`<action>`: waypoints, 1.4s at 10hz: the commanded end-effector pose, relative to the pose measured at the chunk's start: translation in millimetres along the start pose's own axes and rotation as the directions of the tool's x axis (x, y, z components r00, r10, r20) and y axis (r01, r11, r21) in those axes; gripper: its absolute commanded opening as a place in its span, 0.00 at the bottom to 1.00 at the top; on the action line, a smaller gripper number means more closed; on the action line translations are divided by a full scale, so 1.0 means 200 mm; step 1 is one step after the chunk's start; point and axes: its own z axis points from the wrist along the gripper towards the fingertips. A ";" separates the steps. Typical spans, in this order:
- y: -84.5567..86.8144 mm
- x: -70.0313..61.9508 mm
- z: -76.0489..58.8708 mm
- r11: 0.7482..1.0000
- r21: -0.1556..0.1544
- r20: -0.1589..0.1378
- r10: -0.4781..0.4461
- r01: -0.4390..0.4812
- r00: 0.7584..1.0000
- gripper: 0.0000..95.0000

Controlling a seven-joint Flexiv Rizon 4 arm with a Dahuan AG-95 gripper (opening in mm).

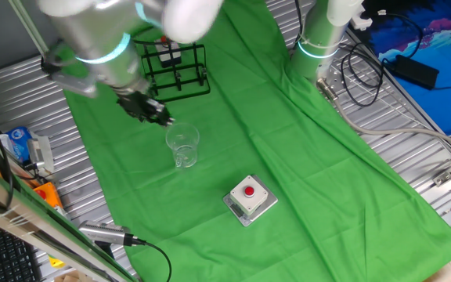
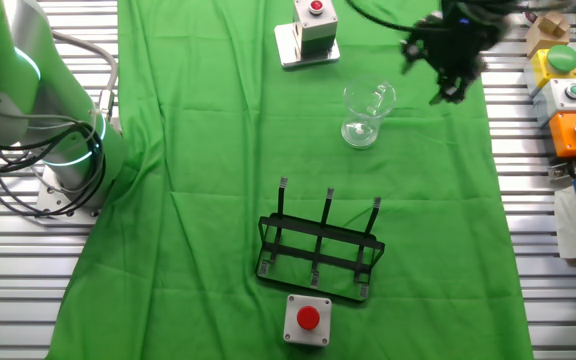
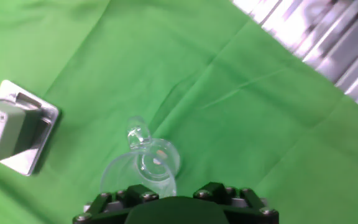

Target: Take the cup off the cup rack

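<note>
So the cup (image 1: 183,146) stands upright on the green cloth (image 1: 304,157), off the cup rack (image 1: 175,70), which sits well apart on the far side. Gripper (image 1: 163,119) hangs just beside its rim, up-left; fingers empty, open wide. Handle points away in hand view. No readable writing; red-button box (image 1: 250,199) unmarked.

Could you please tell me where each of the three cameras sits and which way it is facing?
One fixed view: high at one table side, looking down at the cup, cup rack beyond; arm and gripper show.
The other fixed view: high on the opposite side, cup rack nearer, cup beyond; gripper blurred.
Hand view: on the hand, looking down at the cup; only the gripper's lower edge shows.
All three share the cup on the green cloth.
</note>
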 end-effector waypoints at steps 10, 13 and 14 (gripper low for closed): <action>-0.33 0.09 0.13 0.932 0.171 -0.004 -0.323 0.319 0.946 0.00; -0.33 0.09 0.13 0.987 0.104 0.032 -0.126 0.122 0.992 0.00; -0.33 0.09 0.13 0.995 0.091 0.033 -0.041 0.038 0.999 0.00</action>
